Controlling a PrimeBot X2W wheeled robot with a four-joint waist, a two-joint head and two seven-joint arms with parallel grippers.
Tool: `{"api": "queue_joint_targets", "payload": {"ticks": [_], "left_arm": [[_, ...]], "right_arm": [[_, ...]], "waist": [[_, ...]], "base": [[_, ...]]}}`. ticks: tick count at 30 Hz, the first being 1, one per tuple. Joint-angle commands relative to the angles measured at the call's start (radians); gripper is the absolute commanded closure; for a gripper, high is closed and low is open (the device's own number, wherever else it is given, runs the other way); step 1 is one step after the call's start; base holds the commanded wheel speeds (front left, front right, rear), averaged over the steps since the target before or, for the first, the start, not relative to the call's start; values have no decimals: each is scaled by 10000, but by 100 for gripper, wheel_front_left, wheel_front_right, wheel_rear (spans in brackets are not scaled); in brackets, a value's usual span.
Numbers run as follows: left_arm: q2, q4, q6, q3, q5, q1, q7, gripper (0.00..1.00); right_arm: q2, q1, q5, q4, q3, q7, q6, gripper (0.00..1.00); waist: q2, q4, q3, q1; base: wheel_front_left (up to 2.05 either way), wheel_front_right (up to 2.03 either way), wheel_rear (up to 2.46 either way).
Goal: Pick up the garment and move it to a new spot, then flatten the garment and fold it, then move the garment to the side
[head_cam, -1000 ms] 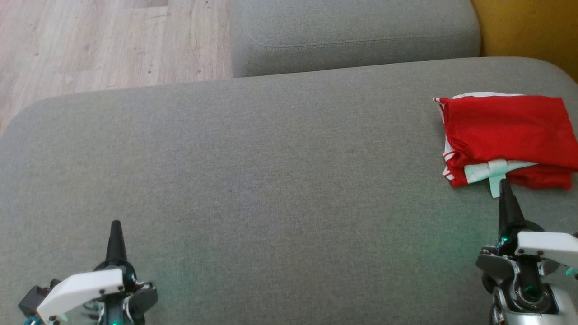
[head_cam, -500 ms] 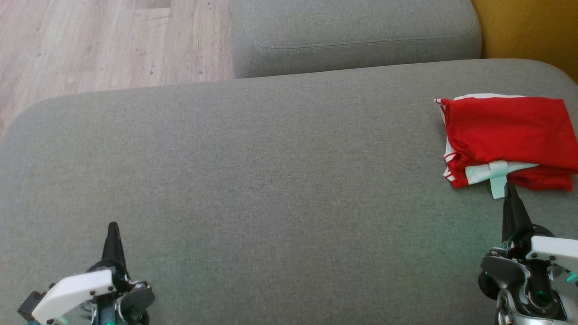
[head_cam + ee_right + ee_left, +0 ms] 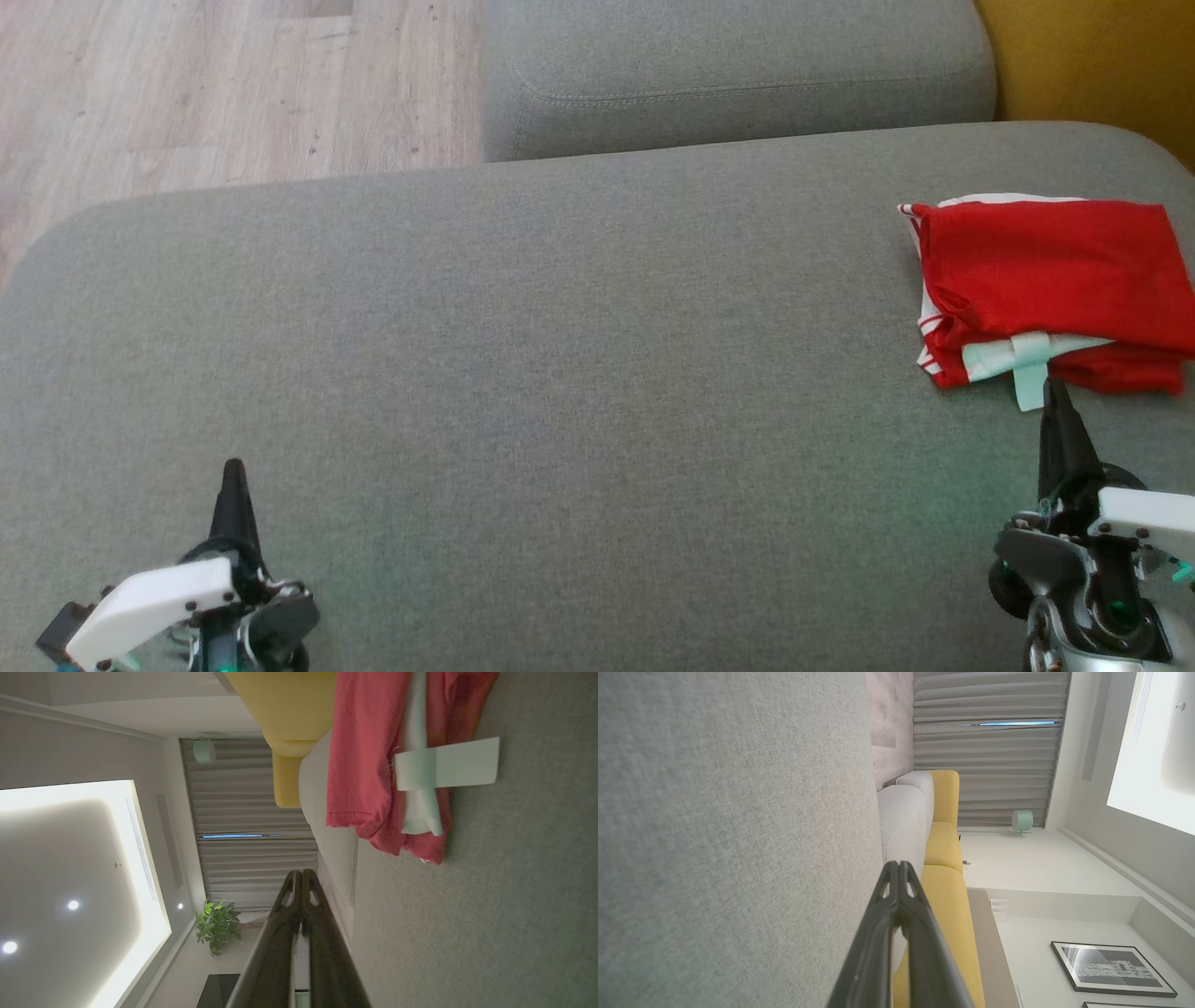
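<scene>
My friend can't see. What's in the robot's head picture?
A folded red garment lies at the right of a grey sofa seat, a pale tag poking toward the shut right gripper just below it. The shut left gripper sits at the lower left, far from it. Wood floor shows at top left.

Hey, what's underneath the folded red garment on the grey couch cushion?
The red garment lies on the grey cushion. A white layer and a pale strip stick out from between its folds at the near edge. Anything else beneath is covered by the red cloth.
</scene>
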Motion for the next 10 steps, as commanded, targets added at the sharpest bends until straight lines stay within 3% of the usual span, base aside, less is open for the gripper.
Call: {"api": "queue_joint_targets", "payload": {"ticks": [1, 10], "left_arm": [[93, -366, -69, 415, -64, -514, 63, 100], [91, -366, -69, 418, -62, -515, 66, 100]], "right_arm": [[-53, -233, 70, -383, 203, 60, 69, 100], [-53, -233, 70, -383, 203, 59, 69, 100]], "waist": [[0, 0, 0, 0], [0, 0, 0, 0]], "base": [[0, 0, 0], [0, 0, 0]]}}
